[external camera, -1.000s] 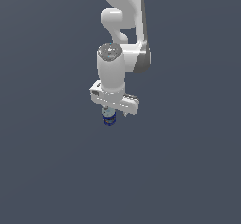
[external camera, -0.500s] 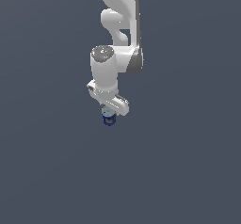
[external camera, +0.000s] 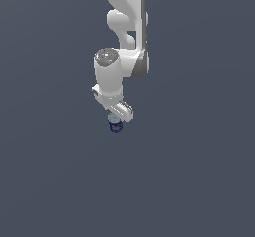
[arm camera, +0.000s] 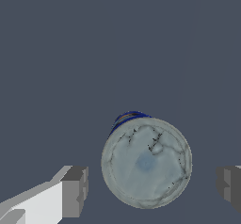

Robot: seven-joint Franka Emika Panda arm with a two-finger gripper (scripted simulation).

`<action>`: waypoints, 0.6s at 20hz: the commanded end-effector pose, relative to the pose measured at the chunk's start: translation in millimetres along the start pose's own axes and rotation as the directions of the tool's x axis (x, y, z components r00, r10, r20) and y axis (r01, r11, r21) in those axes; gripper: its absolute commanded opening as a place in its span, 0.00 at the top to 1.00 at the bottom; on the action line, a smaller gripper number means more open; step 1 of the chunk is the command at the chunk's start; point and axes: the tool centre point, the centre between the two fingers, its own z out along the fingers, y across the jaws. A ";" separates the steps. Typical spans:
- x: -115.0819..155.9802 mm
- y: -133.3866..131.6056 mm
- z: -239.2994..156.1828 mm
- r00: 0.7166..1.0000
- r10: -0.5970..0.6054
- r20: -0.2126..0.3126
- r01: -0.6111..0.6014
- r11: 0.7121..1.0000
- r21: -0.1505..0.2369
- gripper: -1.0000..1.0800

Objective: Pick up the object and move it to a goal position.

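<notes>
My claw is spread wide, its fingers clear of the small blue can standing upright between them, pale top toward my wrist.

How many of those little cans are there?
1. The can sits directly under the tool, between its open fingers, which don't touch it. Nothing else shows.

A simulated scene, no real room, flat uniform grey-blue ground everywhere, smooth rendered white arm, no furniture or walls
</notes>
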 end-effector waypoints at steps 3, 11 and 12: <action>-0.2 0.1 5.2 1.000 0.000 0.000 0.000 1.000 0.000 0.04; -1.0 1.3 40.0 1.000 0.005 0.000 -0.005 1.000 0.000 0.04; -1.0 1.1 43.3 1.000 0.005 0.000 -0.005 1.000 0.000 0.04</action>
